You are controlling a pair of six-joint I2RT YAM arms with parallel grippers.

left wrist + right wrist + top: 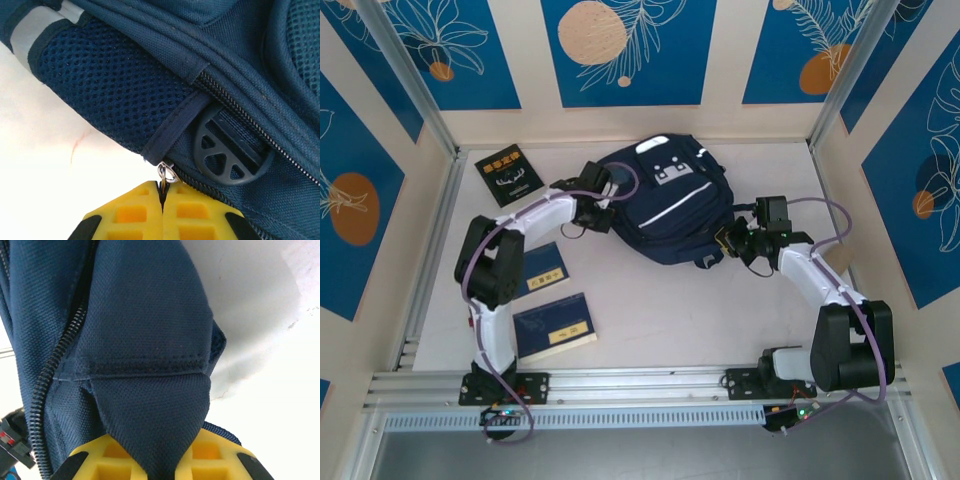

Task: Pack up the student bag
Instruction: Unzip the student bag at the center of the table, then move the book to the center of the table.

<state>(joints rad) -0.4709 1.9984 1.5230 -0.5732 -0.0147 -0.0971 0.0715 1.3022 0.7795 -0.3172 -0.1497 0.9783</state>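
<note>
I have the student bag (665,195) lying flat on the white table (670,310), in the upper centre of the top view, its white stripe running across it.

The left gripper (597,203) sits against the bag's left edge. In the left wrist view its yellow fingers (135,215) are nearly closed with a narrow gap between them, pinching the small metal zipper pull (167,174) at the bottom centre. Just to the right of it is a round dark plastic disc (229,152) on the zip line, and the mesh side pocket (110,85) fills the upper left.

The right gripper (735,242) is at the bag's lower right edge. In the right wrist view its fingers (212,457) are clamped narrowly on a pointed fabric flap (155,405) of the bag, and a black zipper (55,370) runs down the left side.

Left of the bag on the table lie a black book (508,175) at upper left and two navy books (545,268) (555,327) lower down, well apart from the bag.
</note>
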